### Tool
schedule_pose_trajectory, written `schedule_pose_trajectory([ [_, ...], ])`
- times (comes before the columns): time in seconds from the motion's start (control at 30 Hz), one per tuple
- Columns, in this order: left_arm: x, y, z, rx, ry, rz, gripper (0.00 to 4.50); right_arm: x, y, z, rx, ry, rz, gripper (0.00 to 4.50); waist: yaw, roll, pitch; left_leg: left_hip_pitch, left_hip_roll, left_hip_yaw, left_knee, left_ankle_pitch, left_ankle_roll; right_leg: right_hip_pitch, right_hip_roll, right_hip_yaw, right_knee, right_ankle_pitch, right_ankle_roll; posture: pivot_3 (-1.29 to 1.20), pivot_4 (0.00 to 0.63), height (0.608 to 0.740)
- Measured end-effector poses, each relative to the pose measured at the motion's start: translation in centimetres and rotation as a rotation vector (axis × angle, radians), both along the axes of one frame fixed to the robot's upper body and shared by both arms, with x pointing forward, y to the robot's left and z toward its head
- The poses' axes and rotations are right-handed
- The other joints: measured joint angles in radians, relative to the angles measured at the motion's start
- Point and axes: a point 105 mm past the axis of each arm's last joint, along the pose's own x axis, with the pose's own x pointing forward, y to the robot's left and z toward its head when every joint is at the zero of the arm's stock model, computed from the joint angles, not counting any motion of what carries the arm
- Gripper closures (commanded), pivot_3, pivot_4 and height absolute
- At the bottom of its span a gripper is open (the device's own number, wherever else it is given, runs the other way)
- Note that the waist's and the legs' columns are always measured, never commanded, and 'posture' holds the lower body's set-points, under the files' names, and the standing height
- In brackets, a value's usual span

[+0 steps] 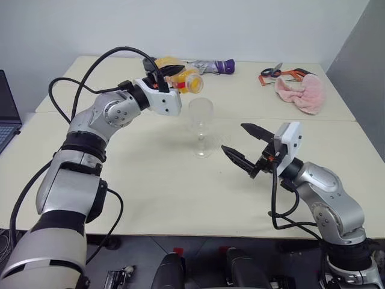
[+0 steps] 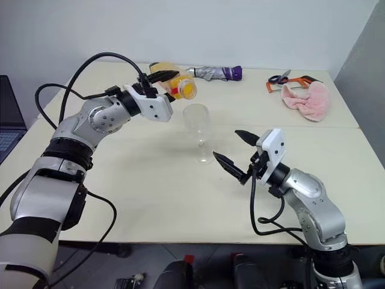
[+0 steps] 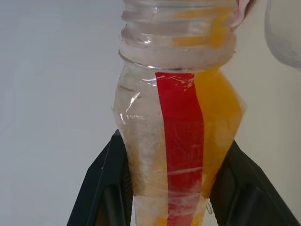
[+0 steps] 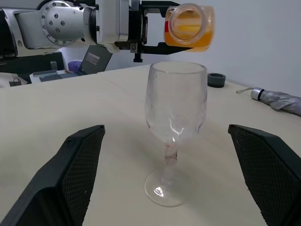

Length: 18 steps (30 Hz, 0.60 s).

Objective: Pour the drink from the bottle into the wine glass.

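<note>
table (image 1: 150, 198) wide under both arms. left gripper (image 1: 170, 81) clamped on the bottle (image 1: 183, 79), tipped near level, open mouth just above the wine glass (image 1: 201, 127) rim. the drink (image 4: 190, 40) pooled along its low side, glass looks empty, hard to say. right gripper (image 1: 243, 147) gaping, holding nothing, glass just ahead.

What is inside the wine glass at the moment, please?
Nothing that can be seen: the wine glass looks empty and stands upright on the table. The drink is in the tipped, uncapped bottle above its rim, gripped by the left hand.
</note>
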Motion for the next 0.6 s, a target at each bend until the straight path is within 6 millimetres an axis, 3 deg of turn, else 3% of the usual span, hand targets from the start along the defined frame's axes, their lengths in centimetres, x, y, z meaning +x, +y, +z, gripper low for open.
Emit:
schedule_pose_trajectory([
  [0.6, -0.06, -0.06, 0.61, 0.065, -0.086, 0.002, 2.81, -0.2, 0.07, -0.01, 0.004, 0.011, 0.02, 0.0, 0.0, 0.0, 0.0, 0.0, 0.0, 0.0, 0.0, 0.0, 0.0, 0.0, 0.0, 0.0, 0.0, 0.0, 0.0, 0.0, 0.15, 0.74],
])
